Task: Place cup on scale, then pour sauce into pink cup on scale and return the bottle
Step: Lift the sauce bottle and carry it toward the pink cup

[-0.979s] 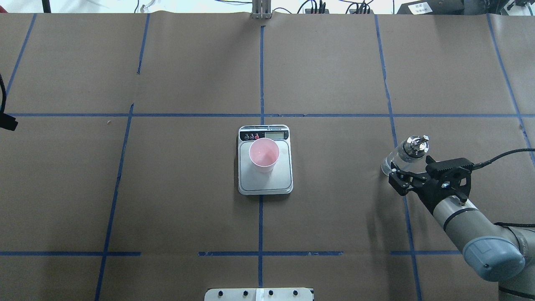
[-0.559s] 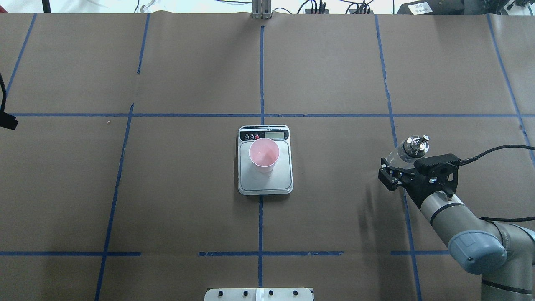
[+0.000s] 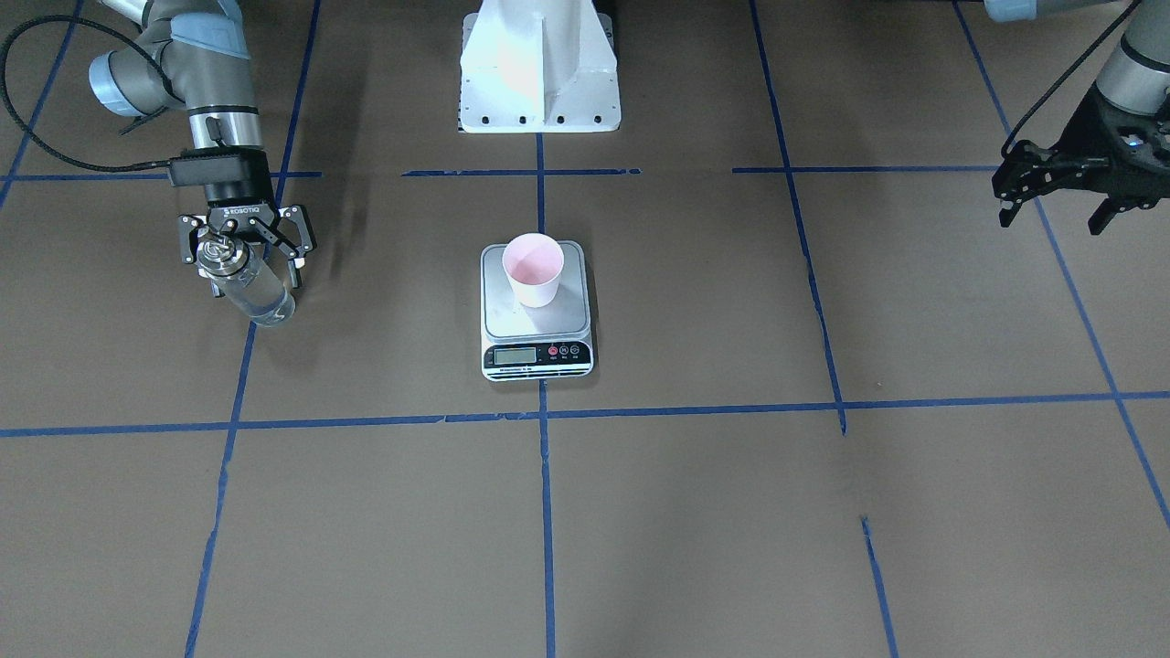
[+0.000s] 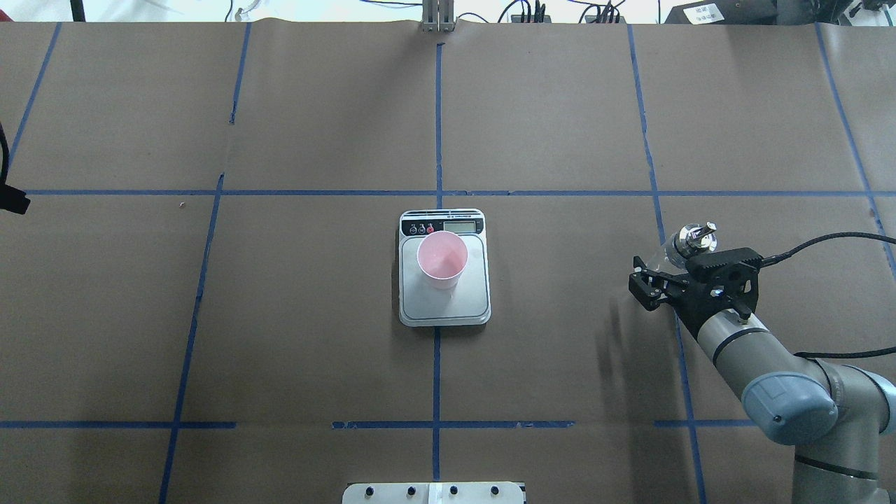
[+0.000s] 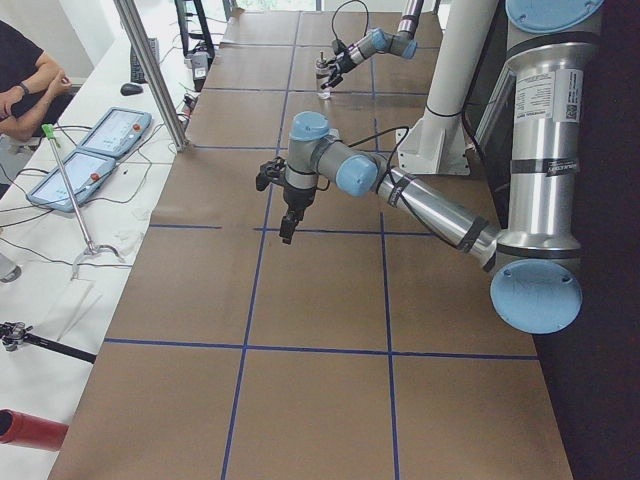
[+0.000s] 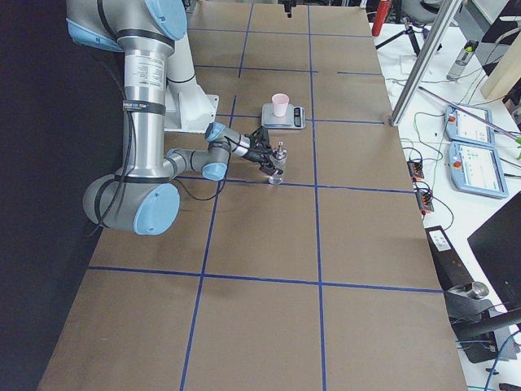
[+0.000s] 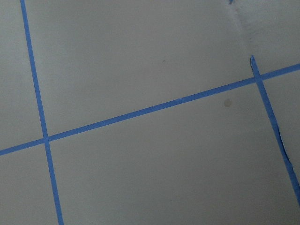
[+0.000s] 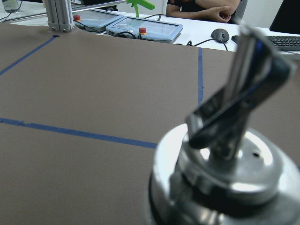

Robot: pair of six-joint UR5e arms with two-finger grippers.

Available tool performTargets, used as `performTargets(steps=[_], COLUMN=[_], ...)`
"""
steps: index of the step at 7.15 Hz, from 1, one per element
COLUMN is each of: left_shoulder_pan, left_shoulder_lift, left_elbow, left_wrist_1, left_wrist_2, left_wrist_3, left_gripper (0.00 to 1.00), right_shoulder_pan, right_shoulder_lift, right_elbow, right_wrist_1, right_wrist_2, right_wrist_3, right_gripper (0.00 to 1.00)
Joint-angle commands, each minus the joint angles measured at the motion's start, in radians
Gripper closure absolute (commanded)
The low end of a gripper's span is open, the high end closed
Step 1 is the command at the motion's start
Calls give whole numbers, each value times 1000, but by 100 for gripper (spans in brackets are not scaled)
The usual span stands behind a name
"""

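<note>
The pink cup [image 4: 442,260] stands upright on the steel scale [image 4: 420,308], seen from across the table as the cup [image 3: 533,270] on the scale [image 3: 537,356]. The clear glass bottle [image 3: 260,297] with its metal spout [image 4: 693,239] stands on the table far to the robot's right. My right gripper [image 3: 245,260] is open, its fingers spread wide on either side of the bottle's top. The spout [image 8: 234,140] fills the right wrist view. I cannot make out the sauce through the glass. My left gripper [image 3: 1051,206] hangs open and empty, far off.
Brown paper with blue tape lines covers the table [image 4: 280,350]. The robot's white base [image 3: 539,73] stands behind the scale. A person [image 5: 25,85] sits beside tablets and cables past the table's far side.
My open right gripper has shifted a little left and farther in the overhead view, and its arm has followed. The bottle, cup and scale have stayed put.
</note>
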Motion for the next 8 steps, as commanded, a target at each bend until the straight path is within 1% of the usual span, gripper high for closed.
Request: performTargets(steps=[1, 2, 3, 4, 6, 7, 8], left_shoulder_pan=[-1, -1, -1, -3, -9, -12, -12], left_shoulder_lift=[0, -2, -2, -2, -2, 3, 13], left_elbow=[-2, -4, -4, -4, -5, -4, -2], left_wrist_1=[1, 3, 4, 4, 4, 4, 1], left_wrist_2=[0, 0, 0, 0, -2, -5, -8], left_wrist_3=[-2, -3, -3, -3, 0, 12, 13], left_gripper=[0, 0, 0, 0, 0, 0, 0], right_shoulder_pan=[22, 31, 75, 129, 141, 143, 148], right_shoulder_lift=[-2, -2, 4, 3, 4, 9, 87], right_elbow=[0, 6, 17, 53, 110, 127, 129], right_wrist_1=[3, 2, 2, 2, -15, -73, -115], right_wrist_2=[26, 30, 79, 146, 147, 110, 87], right_wrist_3=[-36, -54, -97, -166, -203, -235, -322], right_gripper=[99, 100, 100, 100, 100, 100, 100])
